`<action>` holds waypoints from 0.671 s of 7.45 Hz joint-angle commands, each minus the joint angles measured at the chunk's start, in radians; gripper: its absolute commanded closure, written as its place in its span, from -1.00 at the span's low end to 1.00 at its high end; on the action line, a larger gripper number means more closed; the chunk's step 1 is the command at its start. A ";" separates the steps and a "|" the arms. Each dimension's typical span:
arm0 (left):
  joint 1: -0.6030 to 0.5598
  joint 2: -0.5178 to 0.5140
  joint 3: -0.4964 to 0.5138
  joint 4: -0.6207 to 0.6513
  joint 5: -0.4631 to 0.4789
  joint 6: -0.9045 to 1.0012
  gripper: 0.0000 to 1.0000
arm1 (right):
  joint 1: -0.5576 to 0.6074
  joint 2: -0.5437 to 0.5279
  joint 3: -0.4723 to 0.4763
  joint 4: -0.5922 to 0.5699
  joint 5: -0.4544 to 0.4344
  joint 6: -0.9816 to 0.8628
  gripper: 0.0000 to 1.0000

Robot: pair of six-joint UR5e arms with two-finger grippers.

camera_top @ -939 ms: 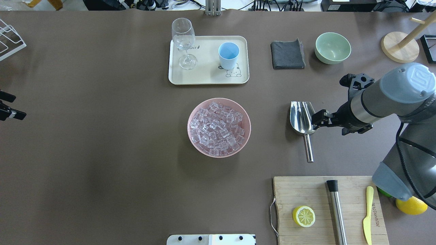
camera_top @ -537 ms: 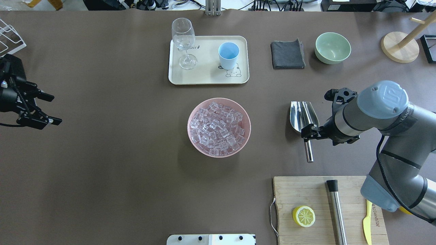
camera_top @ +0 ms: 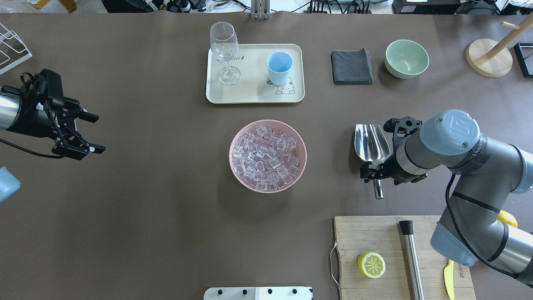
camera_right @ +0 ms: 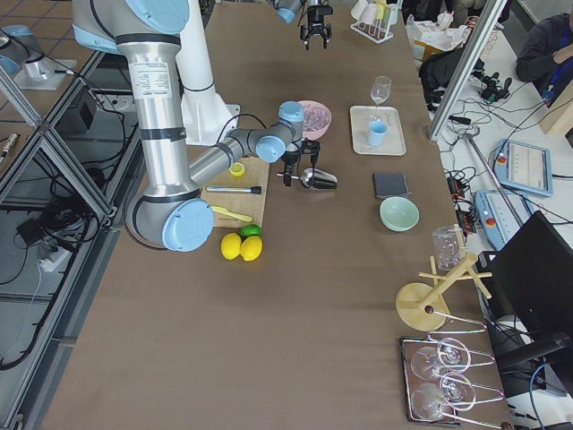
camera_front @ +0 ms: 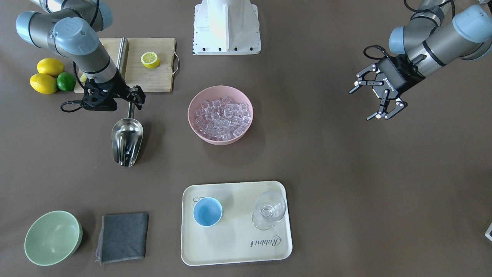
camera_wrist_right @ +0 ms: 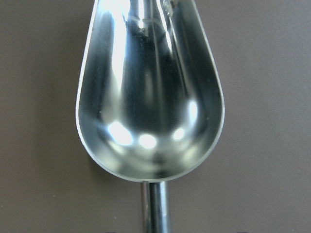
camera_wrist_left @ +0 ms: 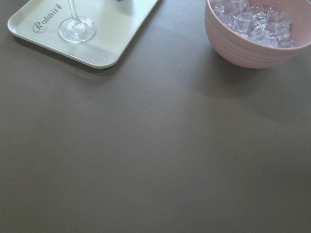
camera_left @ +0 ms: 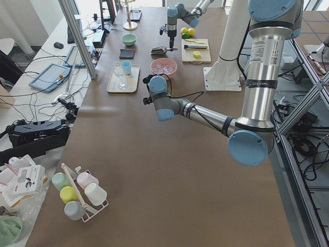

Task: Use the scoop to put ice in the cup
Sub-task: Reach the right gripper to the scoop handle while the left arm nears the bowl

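- The right gripper hangs low over the thin handle of the scoop, just behind the trough; its jaws stand on the two sides of the rod, but I cannot tell if they press it or are only apart around it
- The scoop lies flat on the table under this gripper, hollow side up and empty, and its open mouth points away from the robot
- On the robot's side of the gripper, near it, lies a wooden cutting board with a half lemon and a steel cylinder on it
- To the left of the gripper stands a pink bowl; the ice is heaped inside it
- Further from the gripper, forward and to the left beyond the bowl, the cup stands upright on a cream tray, beside a clear stemmed glass
- The left gripper is well apart, on the far side of the bowl, above bare table, with its jaws spread wide and nothing between them
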 commanded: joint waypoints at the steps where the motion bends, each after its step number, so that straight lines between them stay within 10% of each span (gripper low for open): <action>1: 0.062 -0.033 0.039 -0.052 0.012 0.000 -0.96 | -0.031 0.005 0.001 0.000 -0.050 -0.010 -0.64; 5: 0.195 -0.095 0.096 -0.175 0.123 0.096 -0.93 | -0.058 -0.003 0.018 -0.001 -0.052 -0.018 -0.59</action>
